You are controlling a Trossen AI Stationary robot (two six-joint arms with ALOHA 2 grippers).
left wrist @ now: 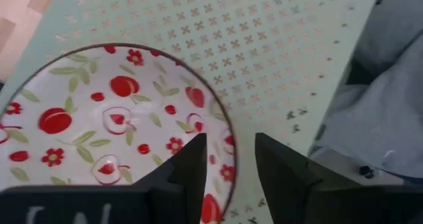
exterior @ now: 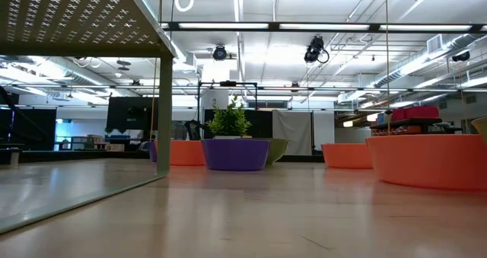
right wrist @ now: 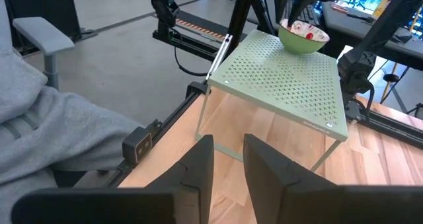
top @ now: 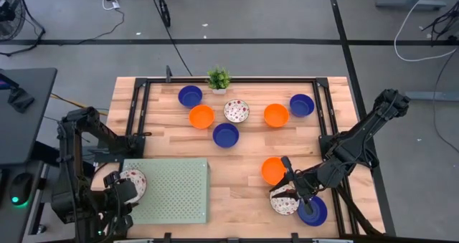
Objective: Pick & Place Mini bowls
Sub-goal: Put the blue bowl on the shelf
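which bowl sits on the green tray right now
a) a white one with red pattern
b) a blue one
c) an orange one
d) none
a: the high view shows a white red-patterned bowl on the green tray near its left edge, at the left pincer; the left wrist view shows the same bowl on the perforated surface, and the blue and orange bowls all lie on the table.

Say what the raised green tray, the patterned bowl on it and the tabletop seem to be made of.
Green tray: probably painted sheet metal, matte, punched with rows of small holes, on thin legs.
Patterned bowl: probably glazed ceramic or melamine; smooth white inside with a printed red fruit and flower pattern.
Tabletop: wood, pale jointed strips with visible grain.
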